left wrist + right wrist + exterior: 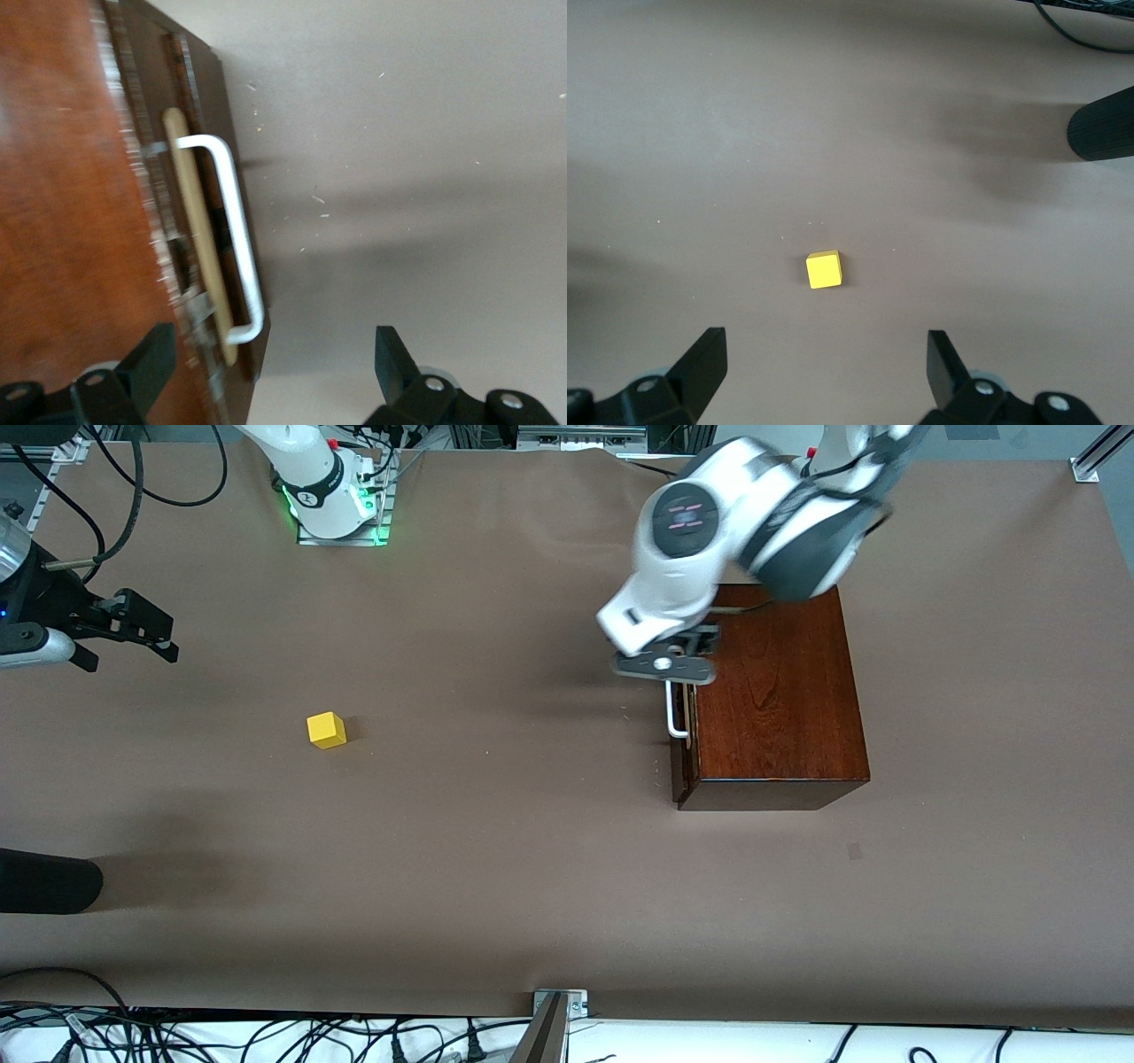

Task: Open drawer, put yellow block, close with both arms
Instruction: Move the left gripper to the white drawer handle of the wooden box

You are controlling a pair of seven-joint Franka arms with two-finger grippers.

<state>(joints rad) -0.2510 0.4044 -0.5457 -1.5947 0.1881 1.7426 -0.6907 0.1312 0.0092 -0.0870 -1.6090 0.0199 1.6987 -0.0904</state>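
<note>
The dark reddish-brown wooden box (780, 700) stands toward the left arm's end of the table. Its drawer (680, 766) is out by a narrow crack, with a pale strip (199, 257) showing by the dark front. My left gripper (666, 666) hangs open over the white bar handle (675, 713), which also shows in the left wrist view (237, 230). There my left gripper (270, 359) has one finger over the box top and the other over the table. The yellow block (326, 730) lies on the table toward the right arm's end. My right gripper (146, 631) is open and empty, apart from it; the right wrist view shows it (824, 354) and the block (824, 269).
A black cylinder (44, 881) pokes in at the table's edge at the right arm's end, nearer to the front camera than the block; it also shows in the right wrist view (1101, 135). Cables and a metal bracket (558, 1005) lie along the near edge.
</note>
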